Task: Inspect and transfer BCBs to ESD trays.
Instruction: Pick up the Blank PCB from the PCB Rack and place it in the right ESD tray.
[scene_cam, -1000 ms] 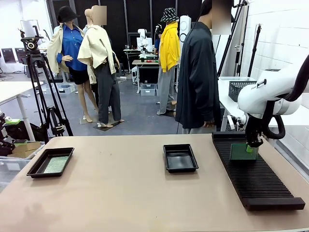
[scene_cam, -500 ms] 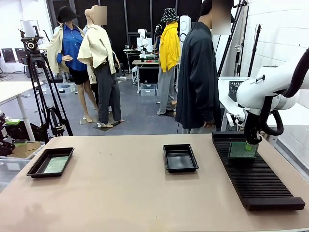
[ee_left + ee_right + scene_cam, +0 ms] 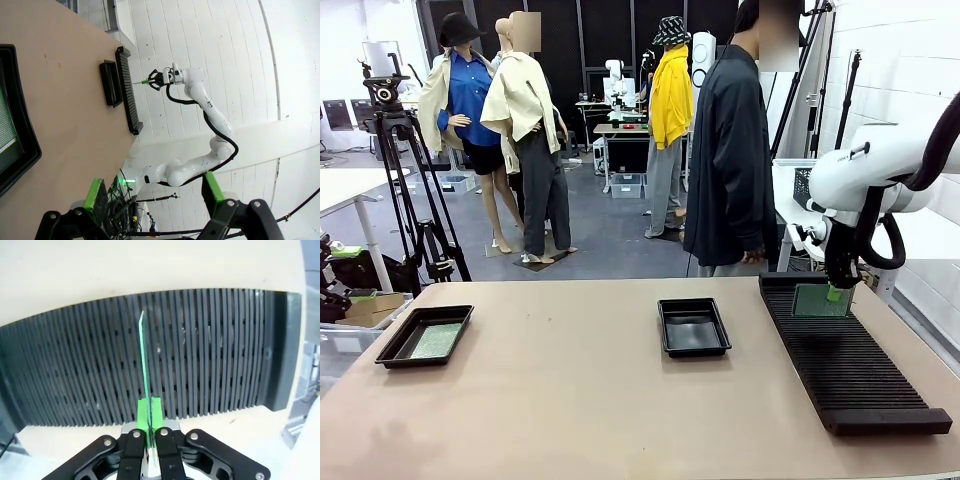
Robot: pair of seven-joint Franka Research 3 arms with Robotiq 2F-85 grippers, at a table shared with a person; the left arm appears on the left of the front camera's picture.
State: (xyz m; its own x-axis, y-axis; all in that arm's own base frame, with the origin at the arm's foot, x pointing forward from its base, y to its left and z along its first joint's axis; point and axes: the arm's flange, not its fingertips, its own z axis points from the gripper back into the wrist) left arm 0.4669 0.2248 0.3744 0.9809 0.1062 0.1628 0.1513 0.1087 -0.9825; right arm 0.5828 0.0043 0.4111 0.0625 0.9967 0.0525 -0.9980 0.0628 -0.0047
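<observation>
Far left, we note the left ESD tray (image 3: 390, 357) with a BCB (image 3: 435, 340) lying flat inside, seemingly a finished transfer, while the left gripper (image 3: 154, 192) hangs near that end, jaws wide apart and empty. Mid-table the middle ESD tray (image 3: 694, 330) sits bare, near the slotted rack (image 3: 850, 370), so we judge it the next drop-off. At right, the right gripper (image 3: 835, 294) pinches a second BCB (image 3: 815, 301) by its upper edge, upright and seemingly clear of the rack's far slots, a pose that leaves both faces open to inspection.
</observation>
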